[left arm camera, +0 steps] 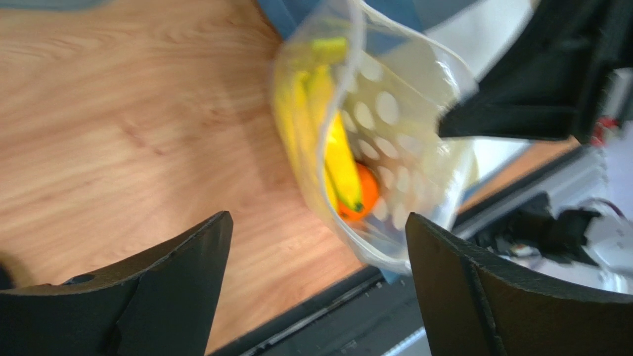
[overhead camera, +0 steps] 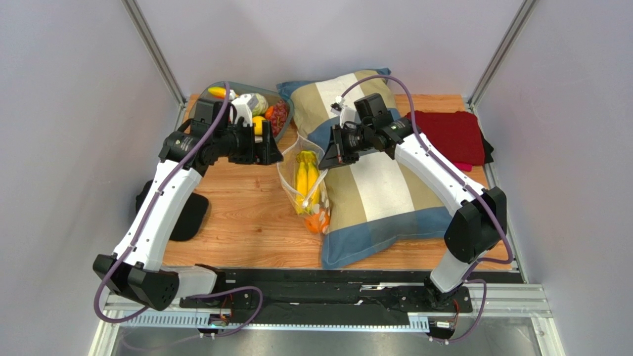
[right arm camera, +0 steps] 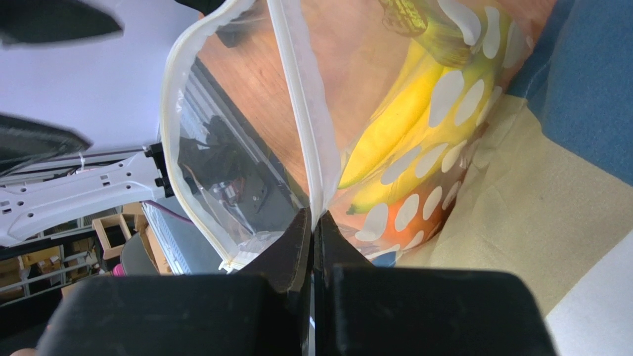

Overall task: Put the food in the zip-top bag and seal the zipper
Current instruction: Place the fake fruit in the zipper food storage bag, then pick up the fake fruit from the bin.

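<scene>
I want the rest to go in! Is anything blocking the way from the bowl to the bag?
Only the open, empty left end effector hangs between the bowl and the bag. The right end effector pinches the bag, mouth open.

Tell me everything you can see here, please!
zip-top bag: one, clear with white dots, mid-table, against the pillow
bananas: one bunch, yellow, inside the bag
orange: at least one, orange, bottom of the bag
grey bowl: one, back left
loose food: several pieces, yellow, green, dark red, in the bowl
pillow: one, blue, tan, white, right of centre
cloth: one, red, back right
table: one, wooden
left tool: black, open
right tool: black, shut on the bag's mouth edge
</scene>
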`<act>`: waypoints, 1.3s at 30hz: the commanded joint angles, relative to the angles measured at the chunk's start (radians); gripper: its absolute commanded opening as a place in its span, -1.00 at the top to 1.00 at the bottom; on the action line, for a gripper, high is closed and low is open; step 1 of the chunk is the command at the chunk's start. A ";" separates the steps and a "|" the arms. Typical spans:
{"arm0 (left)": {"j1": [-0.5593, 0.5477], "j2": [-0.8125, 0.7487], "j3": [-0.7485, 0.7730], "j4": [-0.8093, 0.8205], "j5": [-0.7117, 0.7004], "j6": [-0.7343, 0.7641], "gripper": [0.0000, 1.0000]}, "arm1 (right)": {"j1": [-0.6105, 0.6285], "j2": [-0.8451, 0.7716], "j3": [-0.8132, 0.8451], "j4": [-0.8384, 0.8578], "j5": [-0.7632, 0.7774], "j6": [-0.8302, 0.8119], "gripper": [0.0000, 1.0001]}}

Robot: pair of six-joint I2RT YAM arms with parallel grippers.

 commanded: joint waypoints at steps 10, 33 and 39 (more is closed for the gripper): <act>0.306 0.644 0.695 -0.018 -0.278 0.489 -0.98 | 0.000 0.000 0.073 0.014 -0.001 -0.048 1.00; 0.417 1.105 0.825 0.126 -0.259 0.697 -0.98 | -0.008 0.026 0.080 -0.018 -0.001 -0.069 1.00; 0.417 1.116 0.831 0.105 -0.267 0.677 -0.52 | -0.008 0.027 0.083 -0.036 0.048 -0.071 1.00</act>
